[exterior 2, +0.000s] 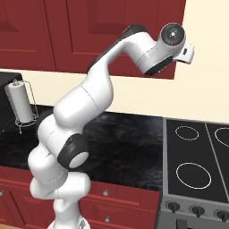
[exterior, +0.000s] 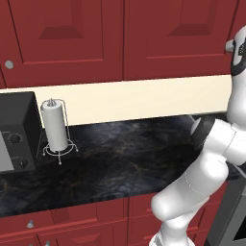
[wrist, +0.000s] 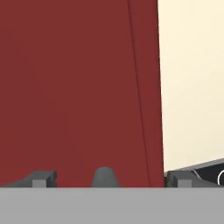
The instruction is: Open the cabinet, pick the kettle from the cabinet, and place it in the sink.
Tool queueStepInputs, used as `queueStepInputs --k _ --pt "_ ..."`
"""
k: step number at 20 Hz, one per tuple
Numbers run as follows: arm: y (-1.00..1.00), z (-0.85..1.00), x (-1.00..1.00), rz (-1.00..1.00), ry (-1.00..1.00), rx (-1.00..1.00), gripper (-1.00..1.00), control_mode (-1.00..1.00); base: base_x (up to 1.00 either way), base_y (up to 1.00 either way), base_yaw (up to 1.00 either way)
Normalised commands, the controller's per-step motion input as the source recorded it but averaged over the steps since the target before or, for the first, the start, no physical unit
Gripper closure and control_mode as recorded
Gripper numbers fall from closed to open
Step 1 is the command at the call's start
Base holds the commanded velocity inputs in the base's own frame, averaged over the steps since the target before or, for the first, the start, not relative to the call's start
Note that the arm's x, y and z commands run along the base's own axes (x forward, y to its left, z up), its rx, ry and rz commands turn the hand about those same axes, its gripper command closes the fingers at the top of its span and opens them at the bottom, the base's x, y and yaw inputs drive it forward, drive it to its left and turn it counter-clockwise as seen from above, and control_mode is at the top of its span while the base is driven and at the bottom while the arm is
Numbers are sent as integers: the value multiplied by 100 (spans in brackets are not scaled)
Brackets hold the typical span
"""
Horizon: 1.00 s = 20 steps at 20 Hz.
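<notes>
The dark red wall cabinet hangs above the counter with its doors shut. My hand is raised at that cabinet's lower right corner. In the hand view the red door is very close. A round grey knob sits low between my two fingertips. My gripper is open, its fingers wide apart on either side of the knob and touching nothing. The kettle is hidden behind the shut doors. The sink is out of view.
A paper towel roll on a wire stand and a black microwave are at the left of the dark stone counter. A stove top lies to the right. Red drawers run below the counter.
</notes>
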Motion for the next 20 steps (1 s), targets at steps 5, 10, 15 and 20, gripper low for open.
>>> queueStepInputs --k 5,10,15,20 --pt "0 0 -1 0 6 0 -100 -100 0 0 0" --pt "0 0 -2 0 1 0 -100 -100 0 0 0" --pt "0 -1 -12 0 0 0 -100 -100 0 0 0" --pt "0 -5 -20 0 0 0 -100 -100 0 0 0"
